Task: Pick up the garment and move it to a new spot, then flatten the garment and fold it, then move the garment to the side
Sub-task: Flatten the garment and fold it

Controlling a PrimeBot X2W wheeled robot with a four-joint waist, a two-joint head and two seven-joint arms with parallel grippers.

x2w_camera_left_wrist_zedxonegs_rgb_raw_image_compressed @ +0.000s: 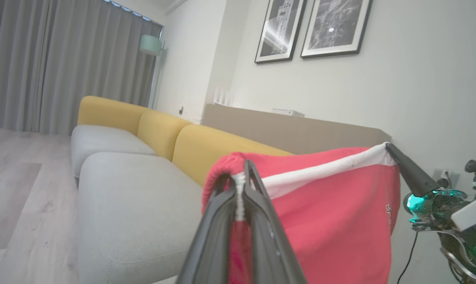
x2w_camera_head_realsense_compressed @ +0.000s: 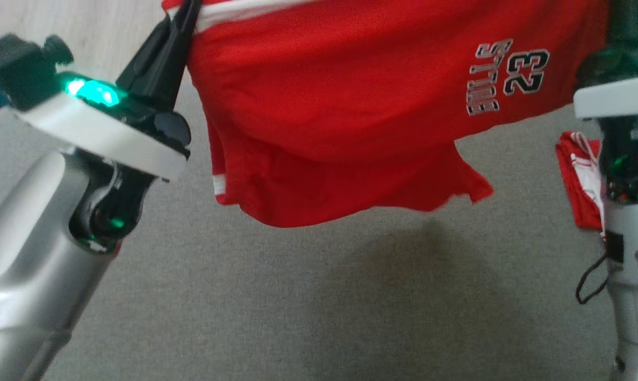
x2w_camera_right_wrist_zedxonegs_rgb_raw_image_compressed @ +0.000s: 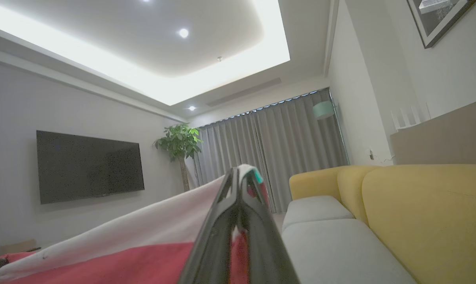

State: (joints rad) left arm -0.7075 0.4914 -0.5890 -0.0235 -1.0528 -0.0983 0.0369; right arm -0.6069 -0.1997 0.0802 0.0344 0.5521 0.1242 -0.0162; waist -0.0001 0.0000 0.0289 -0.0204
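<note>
- You're pinching the red mesh sports shorts with the white waistband at both ends. The left gripper is clamping shut on a bunched end of the waistband, and the right gripper is clamping shut on the opposite end.
- The shorts are hanging in the air between the two grippers. They're sagging below the fingers, with the hem clear of the grey surface underneath.
- My read is that you're carrying them to the new spot; laying down isn't begun yet.
- To do it well, be moving both grippers together at the same spacing, so the waistband is running taut without being yanked out of either pinch.
- When lowering, be letting the hem touch down first, then drawing both grippers back so the cloth is unrolling flat behind the fingers.
- The left pinch is holding a wad of fabric rather than a flat edge, so it's probably the likelier one to slip. Go easy on any sideways pull.
- A second red cloth with white cord is lying on the surface just beside the right forearm; be aiming the drop away from it.
- The yellow-backed grey sofa is sitting well beyond the left fingertips, so it isn't an issue.
</note>
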